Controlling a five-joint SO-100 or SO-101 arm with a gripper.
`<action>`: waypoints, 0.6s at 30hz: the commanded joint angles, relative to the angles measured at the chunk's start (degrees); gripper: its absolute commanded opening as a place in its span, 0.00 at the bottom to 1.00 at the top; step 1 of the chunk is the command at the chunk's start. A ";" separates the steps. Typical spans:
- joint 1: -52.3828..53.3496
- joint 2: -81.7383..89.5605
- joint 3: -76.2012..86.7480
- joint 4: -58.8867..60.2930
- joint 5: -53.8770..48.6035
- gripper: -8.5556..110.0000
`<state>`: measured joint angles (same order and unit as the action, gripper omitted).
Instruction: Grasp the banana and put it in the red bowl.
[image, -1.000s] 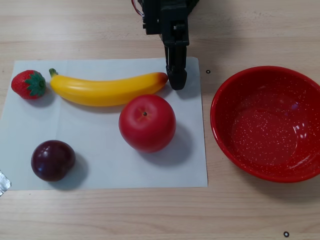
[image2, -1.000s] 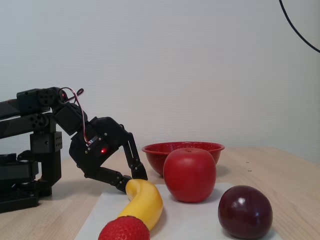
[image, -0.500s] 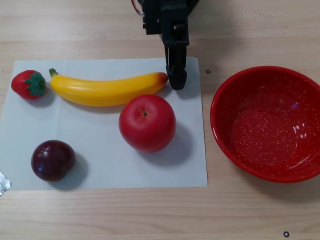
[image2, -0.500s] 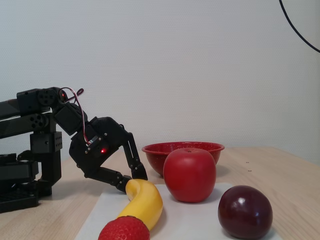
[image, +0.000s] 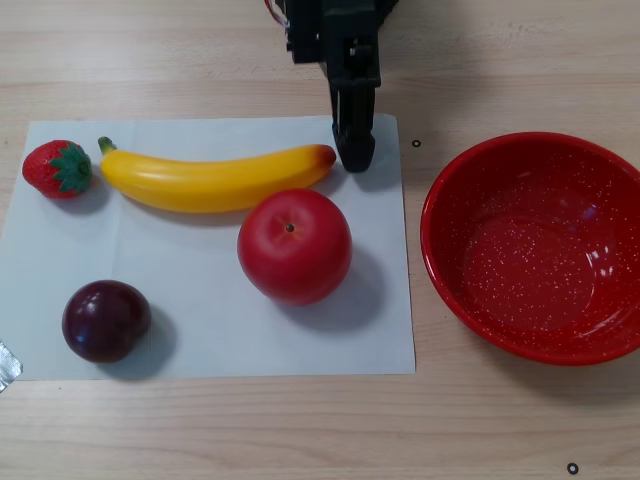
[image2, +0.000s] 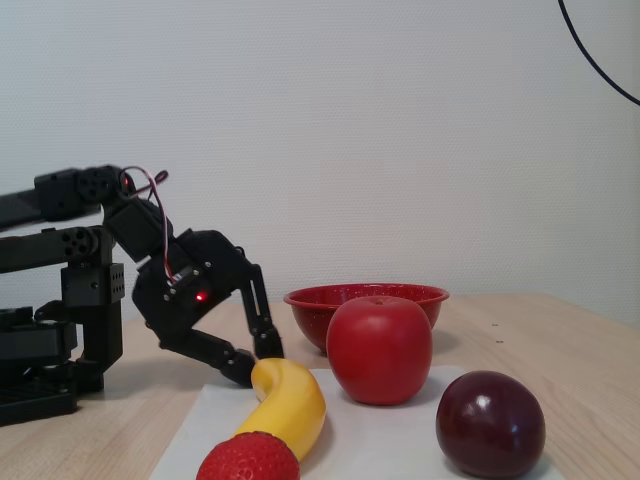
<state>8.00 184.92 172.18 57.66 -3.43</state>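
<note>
the banana (image: 215, 180) is lying across the top of the white sheet (image: 200, 330), its brown tip pointing toward the gripper (image2: 256, 366). the jaws are standing nearly closed and holding nothing, just beside that tip, probably lining up a grasp. the red bowl (image: 450, 290) is sitting empty off the sheet, past the apple (image: 295, 245).

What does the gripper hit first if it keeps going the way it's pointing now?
Most likely the banana: the gripper is nearly closed, angled down, with its fingertips right at the reddish-brown tip. Depth is unclear; it could meet the white paper beside that tip instead.
</note>
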 joint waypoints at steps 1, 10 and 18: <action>-0.62 -2.37 -8.00 2.11 -0.26 0.07; -2.46 -10.99 -23.91 11.25 -0.18 0.07; -7.65 -23.64 -40.52 18.90 3.34 0.07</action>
<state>1.23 163.21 138.78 75.15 -1.49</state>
